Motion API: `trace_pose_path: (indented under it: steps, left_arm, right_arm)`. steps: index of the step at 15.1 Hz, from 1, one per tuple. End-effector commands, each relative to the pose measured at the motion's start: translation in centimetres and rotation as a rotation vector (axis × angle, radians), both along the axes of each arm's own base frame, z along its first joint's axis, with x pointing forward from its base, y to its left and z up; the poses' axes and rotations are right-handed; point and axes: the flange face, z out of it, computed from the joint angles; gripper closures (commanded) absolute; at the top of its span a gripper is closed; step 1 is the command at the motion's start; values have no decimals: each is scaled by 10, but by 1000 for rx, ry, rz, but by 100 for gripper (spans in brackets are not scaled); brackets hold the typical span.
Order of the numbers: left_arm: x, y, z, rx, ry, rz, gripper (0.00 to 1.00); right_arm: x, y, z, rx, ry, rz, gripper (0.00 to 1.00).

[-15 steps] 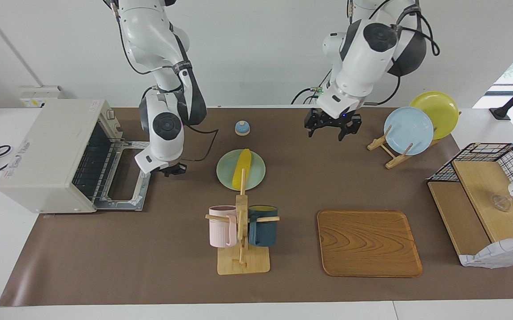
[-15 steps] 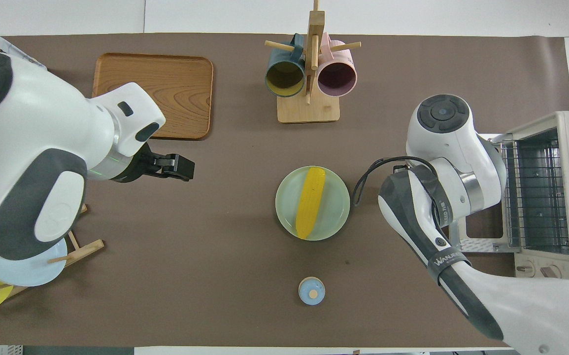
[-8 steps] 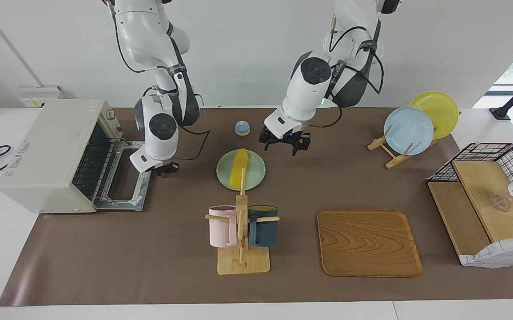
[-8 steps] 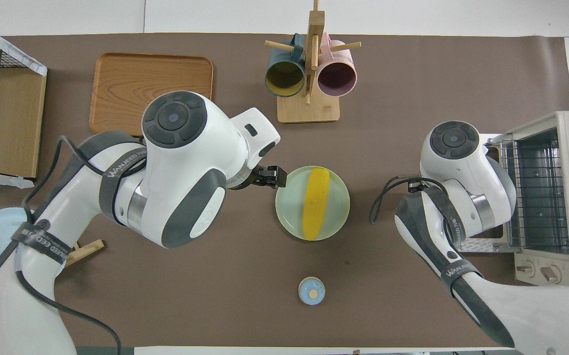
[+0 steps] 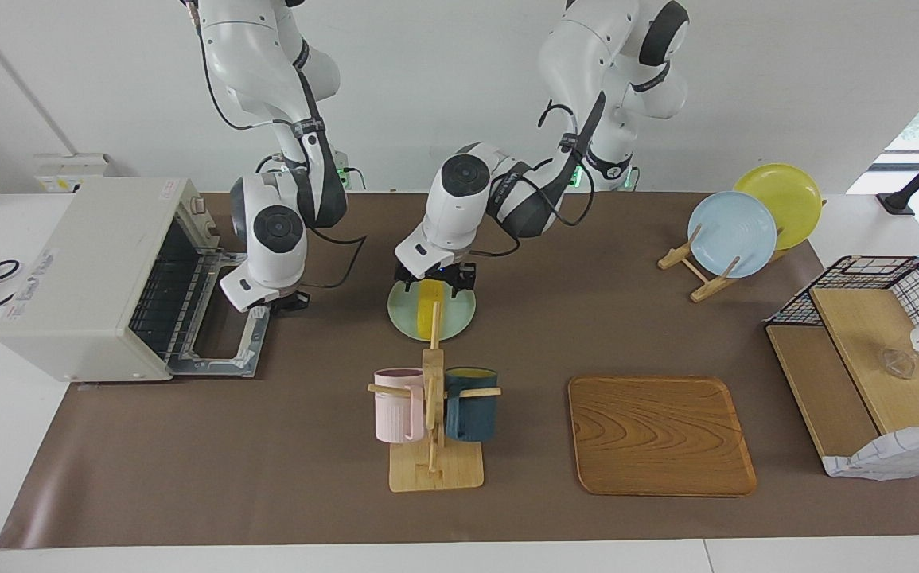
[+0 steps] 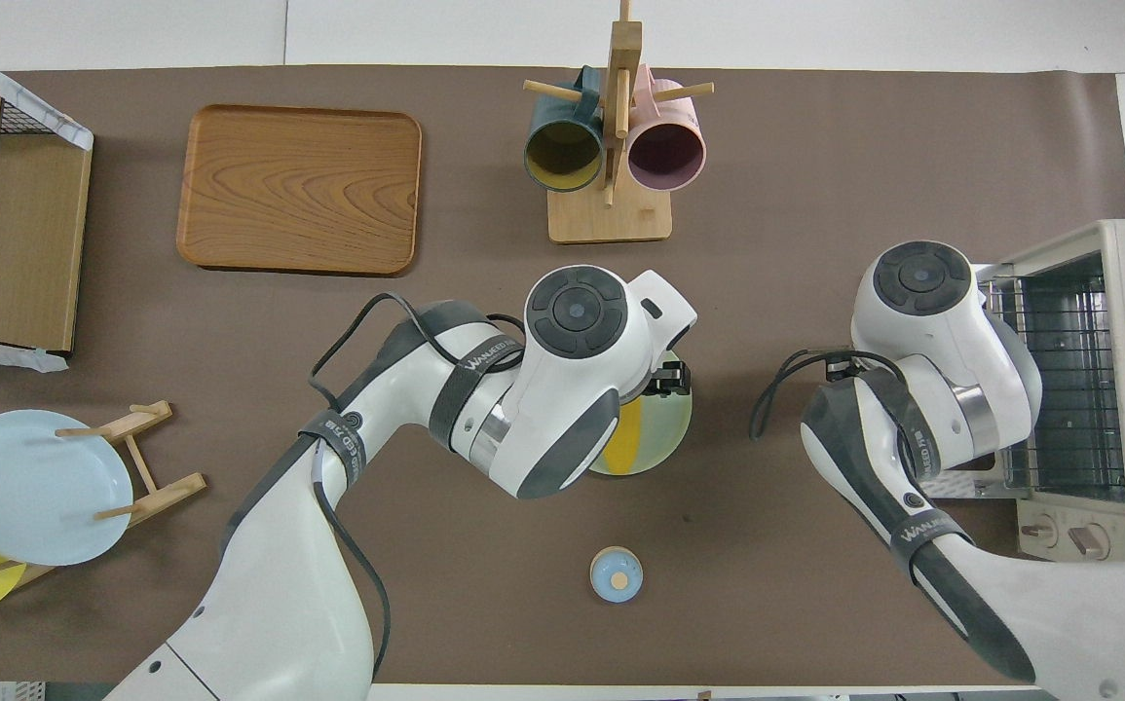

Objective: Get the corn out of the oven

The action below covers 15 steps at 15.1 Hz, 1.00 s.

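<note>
The yellow corn (image 5: 428, 316) lies on a pale green plate (image 5: 460, 318) in the middle of the table, outside the oven (image 5: 85, 270). In the overhead view the left arm covers most of the corn (image 6: 626, 444). My left gripper (image 5: 435, 284) is open and low over the corn, its jaws not yet around the cob. The off-white oven stands at the right arm's end of the table, with its glass door (image 5: 224, 338) folded down and its wire rack (image 6: 1059, 389) bare. My right gripper (image 5: 288, 302) hangs beside the open door.
A wooden mug rack (image 5: 433, 422) with a pink and a dark blue mug stands farther from the robots than the plate. A wooden tray (image 5: 660, 434), a plate stand (image 5: 734, 235) with blue and yellow plates, a wire basket shelf (image 5: 865, 334) and a small blue bell (image 6: 617, 573) are also on the table.
My left arm has swung from near the plate stand to the green plate and come down over the corn. My right gripper has drifted slightly toward the oven.
</note>
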Motion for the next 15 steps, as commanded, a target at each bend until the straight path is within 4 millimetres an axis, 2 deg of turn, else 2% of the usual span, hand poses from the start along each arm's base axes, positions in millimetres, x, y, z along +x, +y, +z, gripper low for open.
trace_pose_path:
  steps: [1, 2, 3, 4, 5, 6, 8, 10, 13, 14, 15]
  left_arm:
    - [-7, -1, -14, 29, -9, 52, 0]
    - [-10, 1, -21, 24, -24, 67, 0]
    - [-14, 3, -29, 28, -33, 69, 0]
    - [-22, -1, -32, 33, -29, 71, 0]
    - [-25, -3, -35, 34, -28, 87, 0]
    - [-26, -2, -37, 29, -34, 97, 0]
    - [-24, 1, -41, 18, -46, 106, 0]
    - [-24, 3, -44, 25, -44, 111, 0]
    - [-29, 8, -53, 14, -57, 129, 8]
    - [-29, 8, -52, 11, -59, 130, 15]
    - [-28, 8, -51, 10, -59, 133, 32]
  right_arm:
    - [-6, -30, 0, 14, 6, 46, 100]
    - [-3, -29, 5, 10, 15, 60, 100]
    - [1, -32, 17, 2, 25, 60, 100]
    - [4, -38, 37, 0, 40, 73, 100]
    - [8, -48, 63, 7, 52, 106, 100]
    - [7, -57, 81, 13, 56, 116, 100]
    - [1, -77, 113, 37, 50, 132, 100]
    - [-7, -91, 129, 46, 59, 139, 100]
    - [-14, -126, 145, 66, 58, 143, 100]
    - [-15, -133, 150, 67, 47, 130, 100]
    - [-14, -134, 159, 77, 37, 119, 100]
